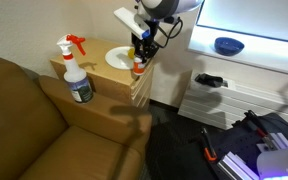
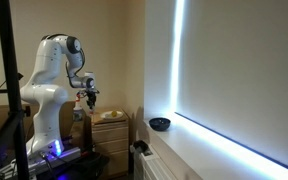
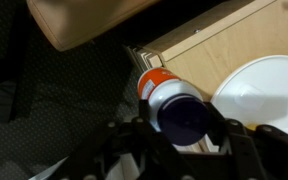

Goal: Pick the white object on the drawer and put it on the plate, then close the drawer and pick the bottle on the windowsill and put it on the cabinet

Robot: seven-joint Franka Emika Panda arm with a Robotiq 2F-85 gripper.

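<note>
Exterior view, read across with the round white plate (image 1: 119,57) as landmark: well left of the plate, a clear spray bottle with a red trigger (image 1: 74,72) stands on the couch's armrest, in front of the pale wooden bench (image 1: 102,80). Just right of the plate, at the bench's edge, the black end effector (image 1: 138,52) grips a small bottle with an orange band and dark blue cap (image 1: 137,68). The wrist view shows its 2 fingers (image 3: 224,132) closed partway, snug against that bottle's sides. Whether the bottle's base rests on the bench I cannot tell. Far right of the plate, the white windowsill (image 1: 259,55) holds a dark blue bowl (image 1: 228,45) and no bottle. So the last of the 3 steps looks nearly done, with only setting down and letting go remaining. Whether the white object lies on the plate, or the drawer is shut, I cannot tell.
</note>
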